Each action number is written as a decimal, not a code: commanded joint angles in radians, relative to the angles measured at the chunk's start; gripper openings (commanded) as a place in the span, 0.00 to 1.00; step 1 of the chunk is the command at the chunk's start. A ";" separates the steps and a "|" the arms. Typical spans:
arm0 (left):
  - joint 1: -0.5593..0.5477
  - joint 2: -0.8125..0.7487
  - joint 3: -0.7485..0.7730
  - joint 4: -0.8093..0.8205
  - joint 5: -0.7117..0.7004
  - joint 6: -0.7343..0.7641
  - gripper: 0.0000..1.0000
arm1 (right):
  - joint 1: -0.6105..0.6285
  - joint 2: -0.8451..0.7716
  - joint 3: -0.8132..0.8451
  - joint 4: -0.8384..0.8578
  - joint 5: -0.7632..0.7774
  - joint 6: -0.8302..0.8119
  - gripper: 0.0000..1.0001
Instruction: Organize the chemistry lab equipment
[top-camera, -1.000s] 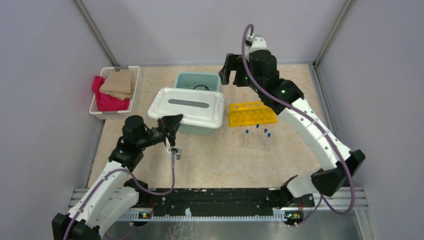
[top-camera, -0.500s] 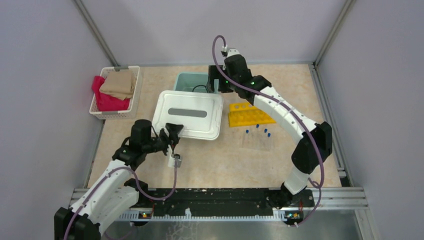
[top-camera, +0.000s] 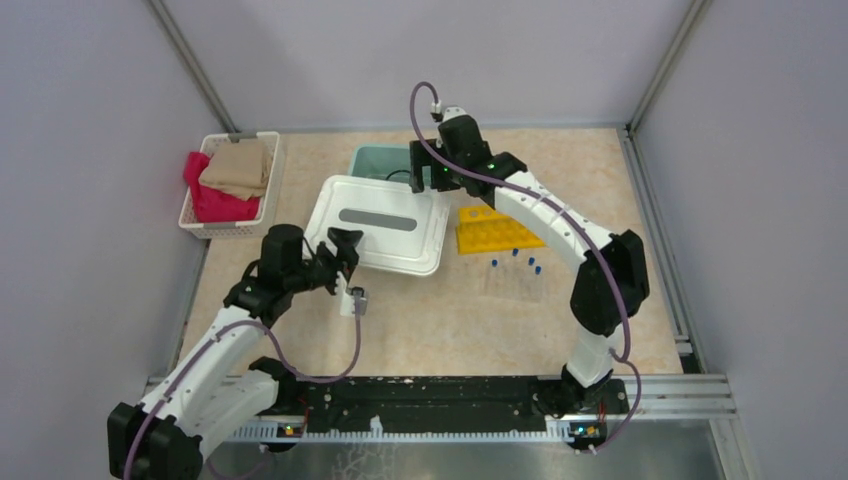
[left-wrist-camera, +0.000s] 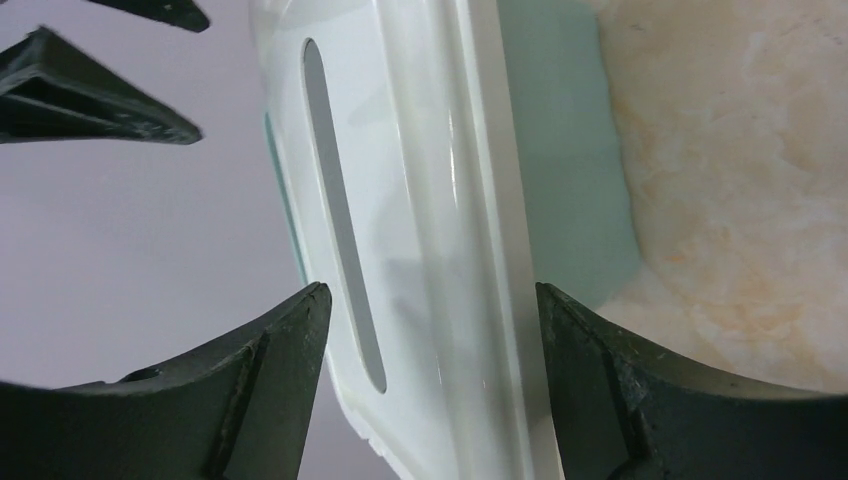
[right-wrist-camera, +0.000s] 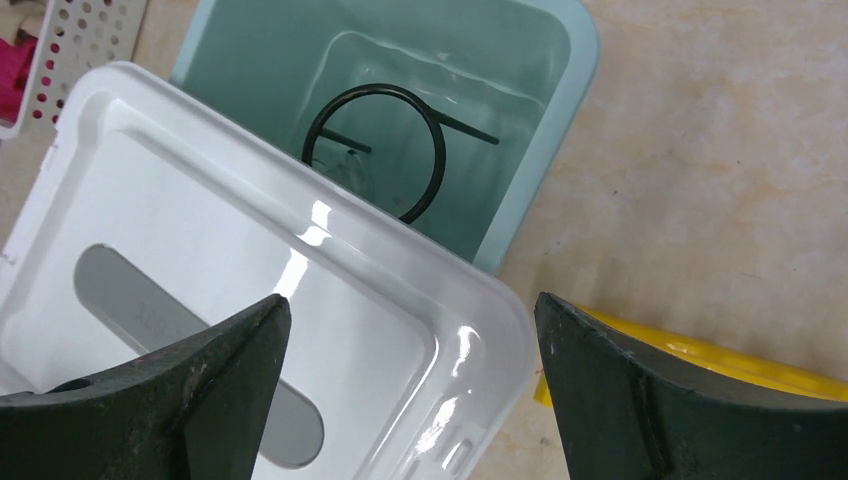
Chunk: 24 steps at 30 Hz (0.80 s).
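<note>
**Task items.** The black wire ring (right-wrist-camera: 375, 150) is the raised top of a legged stand in the teal bin (right-wrist-camera: 520, 190), in the uncovered far part. Two of its straight legs are visible. The ring's near arc is hidden under the edge of the white lid (right-wrist-camera: 300, 330). The lid has a long grey slot and rests askew over the near part of the bin, overhanging it to the left. The yellow tube rack (top-camera: 500, 228), with a row of holes along its top, stands on the table just right of the lid. The test tubes (top-camera: 515, 270) lie on the table just in front of the rack. Their blue caps are distinct, but their clear bodies are barely visible.

**Left arm.** The arm is extended forward and low. The left gripper (left-wrist-camera: 435, 300) is level with the lid's near-left corner. Its jaws are spread wide and grip nothing; the lid rim shows in the gap beyond the fingertips.

**Right arm.** The arm reaches up and to the left, over the rack. The right gripper (right-wrist-camera: 412, 300) points down above the bin and the lid's far edge. Its jaws are fully spread and empty.

**Other.** A white basket (top-camera: 262, 190) of red and tan cloths sits at the table's left.
</note>
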 joint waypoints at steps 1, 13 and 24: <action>-0.004 0.010 0.074 0.001 -0.041 -0.051 0.80 | -0.006 0.018 0.026 0.048 0.000 -0.027 0.90; 0.002 0.085 0.104 -0.001 -0.272 -0.112 0.78 | -0.006 0.034 -0.020 0.081 0.021 -0.028 0.85; 0.047 0.156 0.212 -0.095 -0.250 -0.161 0.87 | -0.008 0.021 -0.079 0.099 0.054 -0.014 0.74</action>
